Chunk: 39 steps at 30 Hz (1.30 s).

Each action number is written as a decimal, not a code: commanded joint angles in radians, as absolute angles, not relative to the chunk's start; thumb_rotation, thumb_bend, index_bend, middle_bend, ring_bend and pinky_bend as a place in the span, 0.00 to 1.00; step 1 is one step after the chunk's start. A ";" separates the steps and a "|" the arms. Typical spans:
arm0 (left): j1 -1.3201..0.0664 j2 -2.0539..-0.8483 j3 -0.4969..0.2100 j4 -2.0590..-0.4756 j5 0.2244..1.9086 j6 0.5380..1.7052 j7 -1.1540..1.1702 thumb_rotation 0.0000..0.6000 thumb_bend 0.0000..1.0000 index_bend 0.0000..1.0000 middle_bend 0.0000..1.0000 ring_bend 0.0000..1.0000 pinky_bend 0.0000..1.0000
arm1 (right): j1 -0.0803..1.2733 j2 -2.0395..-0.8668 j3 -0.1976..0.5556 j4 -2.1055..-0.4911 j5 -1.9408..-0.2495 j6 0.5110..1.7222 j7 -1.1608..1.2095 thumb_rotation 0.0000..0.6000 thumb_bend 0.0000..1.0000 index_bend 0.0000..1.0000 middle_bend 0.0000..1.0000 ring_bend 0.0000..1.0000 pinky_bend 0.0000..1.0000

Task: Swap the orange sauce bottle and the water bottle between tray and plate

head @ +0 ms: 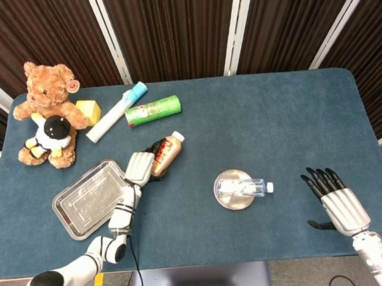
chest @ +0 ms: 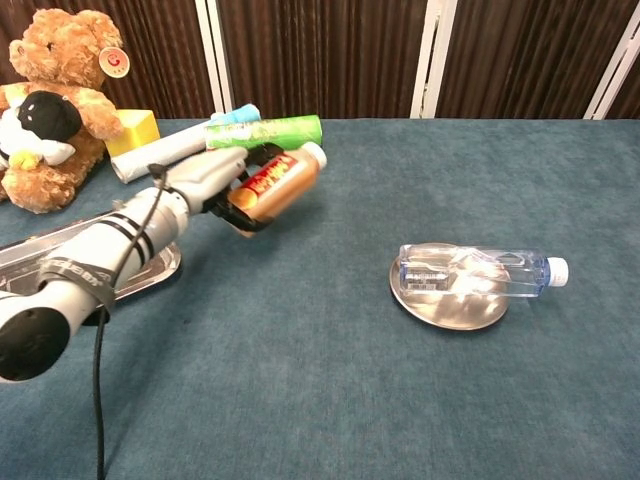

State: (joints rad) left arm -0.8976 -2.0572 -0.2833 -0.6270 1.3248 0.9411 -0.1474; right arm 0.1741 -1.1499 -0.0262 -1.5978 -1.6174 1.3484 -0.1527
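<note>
Fingers point(head: 154, 165) of left hand point(head: 139, 167) wrapped around orange sauce bottle point(head: 165, 153), held above worktop point(head: 256, 124) at 3 o'clock of tray point(head: 89, 199), water bottle point(head: 248, 187) lying across plate point(head: 224, 199), right hand point(head: 340, 207) spread wide, holding nothing.

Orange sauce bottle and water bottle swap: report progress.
Done: the orange sauce bottle is off the tray. In hand: the left hand holds it above the table. Left: the water bottle lies on the plate; the right hand holds nothing.
</note>
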 commanded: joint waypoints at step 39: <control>-0.369 -1.460 0.030 -1.379 1.399 1.410 0.098 1.00 0.40 0.00 0.04 0.00 0.07 | 0.427 -1.478 0.126 -1.573 -1.465 1.051 -0.450 1.00 0.18 0.15 0.15 0.00 0.12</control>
State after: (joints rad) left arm -0.3979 -1.4753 0.0118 -1.3620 1.3918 1.3772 0.0883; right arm 0.3804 -1.4054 0.0821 -1.6050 -1.5429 1.1065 -0.3756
